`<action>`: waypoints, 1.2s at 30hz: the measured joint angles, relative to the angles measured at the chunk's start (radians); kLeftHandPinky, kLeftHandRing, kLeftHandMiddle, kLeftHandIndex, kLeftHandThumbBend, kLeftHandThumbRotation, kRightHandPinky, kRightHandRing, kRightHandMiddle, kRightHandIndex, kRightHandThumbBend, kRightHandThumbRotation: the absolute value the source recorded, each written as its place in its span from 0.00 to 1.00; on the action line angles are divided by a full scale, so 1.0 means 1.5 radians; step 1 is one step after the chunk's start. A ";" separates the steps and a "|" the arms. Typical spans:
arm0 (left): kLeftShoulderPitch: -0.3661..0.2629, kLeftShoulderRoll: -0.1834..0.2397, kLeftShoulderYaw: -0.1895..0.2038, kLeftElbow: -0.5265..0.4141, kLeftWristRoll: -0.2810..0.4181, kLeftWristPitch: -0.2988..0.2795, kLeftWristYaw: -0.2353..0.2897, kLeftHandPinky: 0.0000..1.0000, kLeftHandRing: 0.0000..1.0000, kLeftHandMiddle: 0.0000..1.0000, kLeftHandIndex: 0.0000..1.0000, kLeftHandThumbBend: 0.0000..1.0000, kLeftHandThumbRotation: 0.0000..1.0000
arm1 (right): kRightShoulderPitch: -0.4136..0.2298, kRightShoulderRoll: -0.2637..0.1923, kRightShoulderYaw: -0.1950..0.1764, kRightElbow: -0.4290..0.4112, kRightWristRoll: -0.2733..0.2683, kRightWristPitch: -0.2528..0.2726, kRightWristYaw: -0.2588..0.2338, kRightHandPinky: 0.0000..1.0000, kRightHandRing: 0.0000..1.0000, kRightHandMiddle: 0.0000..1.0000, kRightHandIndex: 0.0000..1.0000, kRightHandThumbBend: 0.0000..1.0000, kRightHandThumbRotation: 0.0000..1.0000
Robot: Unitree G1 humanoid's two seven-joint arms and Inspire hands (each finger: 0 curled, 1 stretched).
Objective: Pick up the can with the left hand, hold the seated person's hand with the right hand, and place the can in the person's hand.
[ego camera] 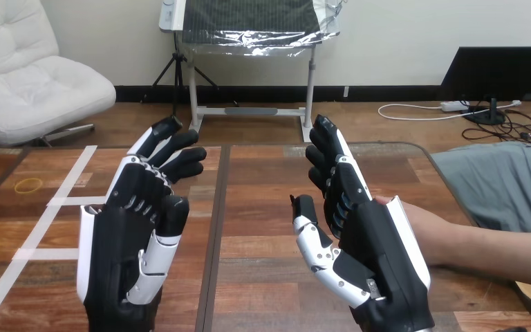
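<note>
Wooden table (263, 200), two black-and-white robot hands raised over it, a person's hand at the right.
Far left, a yellow ring (28, 185) lies beside white tape strips (55, 200). The left hand (135, 228), near left, has its fingers loosely bent and relaxed, grasping nothing. The right hand (359, 228), right of centre, stands upright with fingers straight and thumb apart, holding nothing. The person's hand (415, 225) lies just behind its white shell; whether they touch cannot be told. Progress, as judged: the can is in neither hand, so pick-up, hand-hold and hand-over all remain.
</note>
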 measured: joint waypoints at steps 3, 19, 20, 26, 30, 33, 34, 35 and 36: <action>0.000 0.000 0.000 0.003 0.000 0.000 0.000 0.70 0.74 0.78 0.82 0.59 0.71 | 0.000 0.000 0.000 0.000 0.001 0.000 0.000 1.00 1.00 1.00 1.00 0.00 0.00; 0.000 -0.001 -0.002 0.006 -0.002 0.000 0.000 0.71 0.74 0.78 0.81 0.60 0.70 | 0.000 0.000 -0.003 0.000 0.014 0.007 0.000 1.00 1.00 1.00 1.00 0.00 0.00; 0.000 -0.001 -0.002 0.006 -0.002 0.000 0.000 0.71 0.74 0.78 0.81 0.60 0.69 | 0.000 0.000 -0.004 0.000 0.014 0.008 0.000 1.00 1.00 1.00 1.00 0.00 0.00; 0.000 -0.002 -0.002 0.007 -0.002 0.000 0.000 0.70 0.74 0.78 0.81 0.60 0.69 | 0.000 0.000 -0.005 0.000 0.014 0.011 0.000 1.00 1.00 1.00 1.00 0.00 0.00; 0.000 -0.003 -0.003 0.009 -0.004 0.000 -0.001 0.70 0.74 0.78 0.81 0.59 0.67 | 0.000 0.000 -0.005 0.000 0.014 0.012 0.000 1.00 1.00 1.00 1.00 0.00 0.00; 0.000 -0.003 -0.004 0.010 -0.006 0.000 -0.002 0.70 0.74 0.78 0.81 0.59 0.66 | 0.000 0.000 -0.006 0.000 0.014 0.012 0.000 1.00 1.00 1.00 1.00 0.00 0.00; 0.000 -0.003 -0.004 0.011 -0.006 0.000 -0.002 0.70 0.74 0.78 0.81 0.60 0.66 | 0.000 0.000 -0.006 0.000 0.014 0.012 0.000 1.00 1.00 1.00 1.00 0.00 0.00; 0.000 -0.003 -0.004 0.011 -0.006 0.000 -0.001 0.71 0.74 0.79 0.81 0.60 0.66 | 0.000 0.000 -0.006 0.000 0.014 0.012 0.000 1.00 1.00 1.00 1.00 0.00 0.00; 0.000 -0.003 -0.004 0.012 -0.004 0.000 0.000 0.71 0.75 0.79 0.81 0.61 0.65 | 0.000 0.000 -0.006 0.000 0.014 0.012 0.000 1.00 1.00 1.00 1.00 0.00 0.00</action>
